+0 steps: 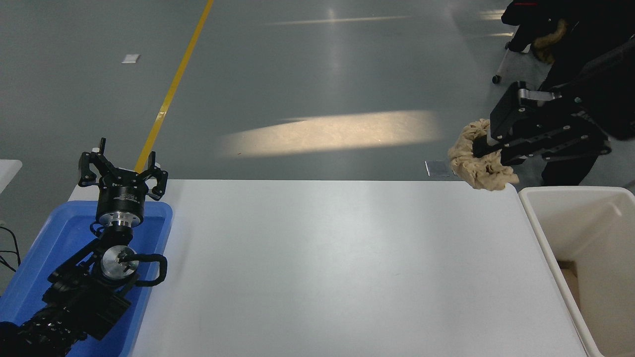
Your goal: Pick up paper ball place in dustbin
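Note:
A tan, wrinkly paper ball (478,161) hangs in the air above the table's far right corner, with my right gripper (488,148) shut on it. That arm comes in from the right edge, raised high. The cream-white dustbin (538,223) stands below and to the right of the ball, off the table's right side; its inside is partly cut off by the picture edge. My left gripper (121,173) is parked at the lower left, fingers spread open and holding nothing, above a blue tray.
The blue tray (59,233) lies at the table's left end under the left arm. A person in dark clothes (560,29) stands beyond the table's far right corner, behind the raised right arm. The white table (322,263) stretches between tray and dustbin.

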You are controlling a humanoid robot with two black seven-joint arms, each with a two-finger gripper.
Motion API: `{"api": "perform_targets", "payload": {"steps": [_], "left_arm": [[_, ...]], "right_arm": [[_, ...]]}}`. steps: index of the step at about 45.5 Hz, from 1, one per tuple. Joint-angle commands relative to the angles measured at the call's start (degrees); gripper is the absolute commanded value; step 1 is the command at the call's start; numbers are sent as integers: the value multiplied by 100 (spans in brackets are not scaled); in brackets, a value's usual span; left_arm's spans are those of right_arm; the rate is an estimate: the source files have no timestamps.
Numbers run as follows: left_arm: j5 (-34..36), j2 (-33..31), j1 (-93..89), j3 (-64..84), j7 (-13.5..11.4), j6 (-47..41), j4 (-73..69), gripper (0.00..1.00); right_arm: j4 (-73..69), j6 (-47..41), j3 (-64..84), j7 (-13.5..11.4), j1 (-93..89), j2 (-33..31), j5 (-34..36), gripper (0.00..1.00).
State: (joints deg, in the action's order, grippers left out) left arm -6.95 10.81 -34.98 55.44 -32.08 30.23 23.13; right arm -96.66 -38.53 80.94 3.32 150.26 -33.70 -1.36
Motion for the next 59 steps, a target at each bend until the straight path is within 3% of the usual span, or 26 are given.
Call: {"api": "perform_targets", "payload": {"steps": [1,12,23,36,42,43,44,47,48,50,59], "left_arm": [[10,0,0,2,0,9,-1,99],[10,0,0,2,0,9,7,99],[10,0,0,2,0,9,-1,99],[10,0,0,2,0,9,-1,99],[10,0,0,2,0,9,-1,99],[10,0,0,2,0,9,7,99],[10,0,0,2,0,9,-1,99],[10,0,0,2,0,9,-1,99],[10,0,0,2,0,9,-1,99],[10,0,0,2,0,9,-1,99],[10,0,0,2,0,9,-1,99]], "right_arm": [[1121,1356,221,-25,-2227,-321,-225,0],[2975,2964,-236,-42,-5004,-444,47,0],[5225,3668,-1290,-148,-7992,-357,1400,0],[8960,3765,-2845,-227,-11254,855,2069,0],[9604,3704,-3479,-358,-11792,1217,1972,0],[9604,3704,-3515,-376,-11809,1226,1972,3],[9604,3704,-3515,-411,-11827,1234,1972,17],[9613,3765,-3489,-438,-11845,1269,1972,87],[9622,3774,-3497,-446,-11845,1287,1972,94],[9622,3765,-3524,-446,-11845,1296,1972,100],[9666,3774,-3541,-446,-11766,1287,1990,100]]}}
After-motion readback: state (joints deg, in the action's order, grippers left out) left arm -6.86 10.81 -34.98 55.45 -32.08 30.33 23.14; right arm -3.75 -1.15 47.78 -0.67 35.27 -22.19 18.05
